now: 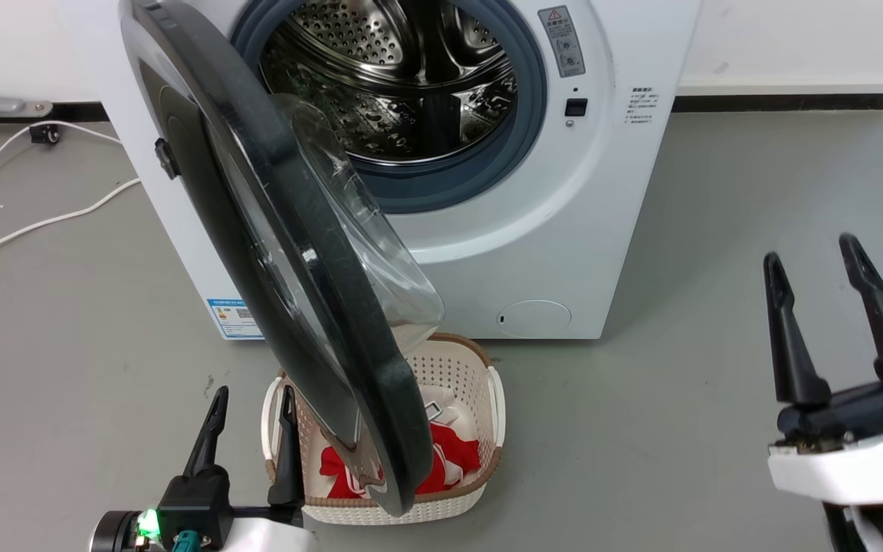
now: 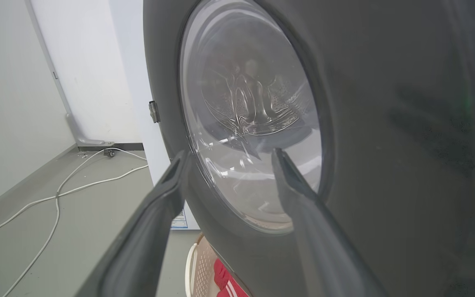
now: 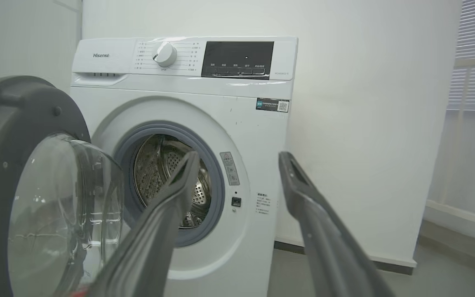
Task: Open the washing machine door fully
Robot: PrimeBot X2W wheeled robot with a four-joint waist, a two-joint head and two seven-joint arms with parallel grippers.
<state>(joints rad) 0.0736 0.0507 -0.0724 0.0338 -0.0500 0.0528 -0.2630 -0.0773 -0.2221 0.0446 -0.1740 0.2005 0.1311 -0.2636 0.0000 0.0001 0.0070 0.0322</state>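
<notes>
The large round glossy black washing machine door [image 1: 326, 299], with a bulging clear glass bowl at its centre, stands out from the left side of the big white front-loading washing machine [image 1: 549, 230]. In the head view it appears nearly edge-on, roughly square to the machine's front. Its lower rim hangs over a cream perforated plastic laundry basket [image 1: 453, 366], which sits on the grey floor just before the machine and holds a red-and-white cloth [image 1: 453, 460]. Behind the door, the perforated steel drum [image 1: 403, 77] and the grey rubber gasket [image 1: 449, 184] around it are exposed. The left gripper [image 1: 254, 392] is low at the door's outer side, beside the basket's left handle, its two dark fingers spread with nothing between them. In the left wrist view those fingers [image 2: 155, 214] frame the door's dark outer face and window from close by. That view is too tight to tell whether either finger actually touches the door. The right gripper [image 1: 811, 251] is well apart to the right of the machine, above bare floor, its fingers also spread and empty. The right wrist view looks past them at the open drum and the control panel above it. A white cable [image 1: 50, 222] trails across the floor left of the machine.
</notes>
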